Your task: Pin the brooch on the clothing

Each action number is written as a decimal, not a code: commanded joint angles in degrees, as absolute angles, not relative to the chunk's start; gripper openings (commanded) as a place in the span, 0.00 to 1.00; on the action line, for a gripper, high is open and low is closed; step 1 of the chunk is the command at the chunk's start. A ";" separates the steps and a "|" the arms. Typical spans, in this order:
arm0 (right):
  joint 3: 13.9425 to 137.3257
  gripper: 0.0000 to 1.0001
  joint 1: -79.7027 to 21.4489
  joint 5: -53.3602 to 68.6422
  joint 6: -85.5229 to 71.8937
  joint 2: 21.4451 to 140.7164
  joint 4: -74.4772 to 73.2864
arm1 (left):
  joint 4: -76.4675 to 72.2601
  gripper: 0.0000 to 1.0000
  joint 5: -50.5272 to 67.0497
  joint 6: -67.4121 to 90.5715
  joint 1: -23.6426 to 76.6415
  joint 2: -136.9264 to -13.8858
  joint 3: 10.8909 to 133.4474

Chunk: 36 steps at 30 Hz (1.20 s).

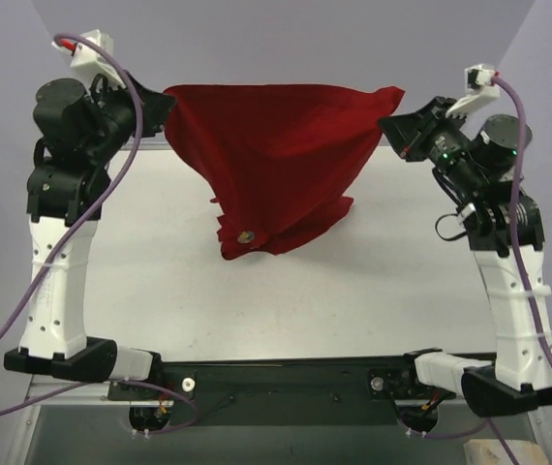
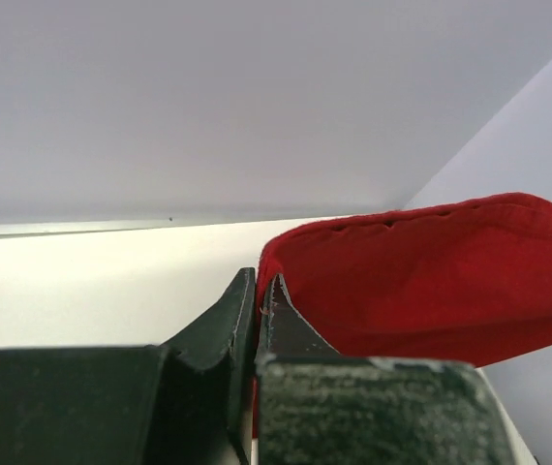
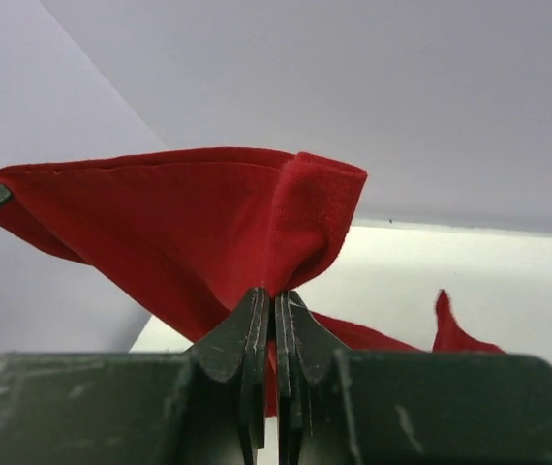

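Observation:
The red T-shirt (image 1: 276, 155) hangs stretched between both grippers above the white table, its lower part drooping onto the table. The brooch (image 1: 245, 234), a tiny gold disc, sits on the shirt's low front fold. My left gripper (image 1: 163, 105) is shut on the shirt's left corner; in the left wrist view the red T-shirt (image 2: 421, 281) runs out from the left gripper (image 2: 260, 291). My right gripper (image 1: 392, 124) is shut on the right corner; in the right wrist view the red T-shirt (image 3: 199, 223) bunches at the right gripper (image 3: 274, 302). The white label is not visible.
The white table (image 1: 305, 300) lies below the hanging shirt. A dark rail (image 1: 286, 373) with the arm bases runs along the near edge. Grey walls close in behind and at the sides.

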<state>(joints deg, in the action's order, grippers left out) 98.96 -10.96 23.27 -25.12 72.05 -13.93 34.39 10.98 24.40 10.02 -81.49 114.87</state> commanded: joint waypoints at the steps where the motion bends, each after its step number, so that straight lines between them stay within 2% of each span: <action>1: 94.05 0.00 -11.08 21.89 -24.43 62.77 -3.35 | 37.00 0.00 11.87 19.78 9.76 -73.15 115.85; 7: 90.62 0.00 -11.34 23.38 -24.34 55.03 -0.62 | 37.44 0.00 12.47 18.63 9.76 -66.28 114.78; 14: 89.30 0.00 -11.43 21.63 -24.17 50.71 1.85 | 38.49 0.00 13.80 20.56 9.76 -66.70 120.23; 19: 89.03 0.00 -11.43 18.90 -23.12 54.39 2.02 | 41.92 0.00 11.17 20.74 9.67 -73.64 122.25; 26: 92.80 0.00 -11.25 15.30 -20.31 65.64 2.02 | 43.94 0.00 8.88 20.92 8.97 -82.96 126.38; 31: 97.99 0.00 -10.99 12.57 -19.60 69.34 1.05 | 47.37 0.00 7.91 20.04 8.61 -89.20 138.74; 36: 100.28 0.00 -10.99 12.04 -20.13 67.77 3.15 | 46.15 0.00 7.73 19.43 8.53 -89.39 144.49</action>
